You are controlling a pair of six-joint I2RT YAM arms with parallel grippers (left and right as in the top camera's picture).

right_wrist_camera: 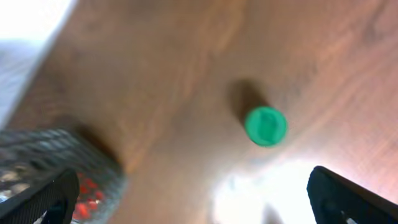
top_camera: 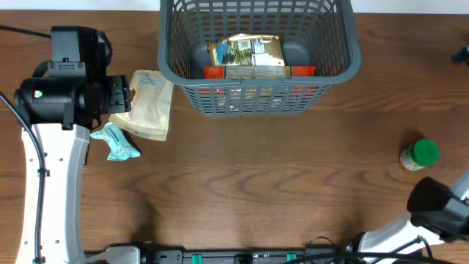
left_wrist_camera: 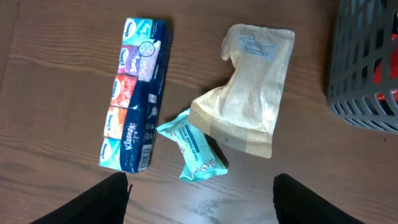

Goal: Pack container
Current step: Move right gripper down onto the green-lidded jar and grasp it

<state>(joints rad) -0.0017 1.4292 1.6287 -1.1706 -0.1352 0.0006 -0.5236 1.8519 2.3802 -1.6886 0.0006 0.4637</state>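
The container, a dark grey lattice basket [top_camera: 333,66], stands at the back centre. It holds a gold-brown packet [top_camera: 245,55] lying on a red item [top_camera: 216,72]. Its corner shows in the left wrist view [left_wrist_camera: 367,68] and, blurred, in the right wrist view [right_wrist_camera: 56,152]. My left gripper [left_wrist_camera: 200,202] is open and empty, above the table just short of a teal packet [left_wrist_camera: 196,148], a beige pouch [left_wrist_camera: 249,93] and a multipack of tissues [left_wrist_camera: 134,93]. My right gripper [right_wrist_camera: 202,202] is open and empty, above the table near a green-lidded jar [right_wrist_camera: 265,126].
In the overhead view the beige pouch [top_camera: 150,106] and teal packet [top_camera: 117,143] lie left of the basket, partly under the left arm [top_camera: 62,95]. The green-lidded jar [top_camera: 419,155] stands at the right, above the right arm [top_camera: 440,209]. The tissue multipack is hidden there.
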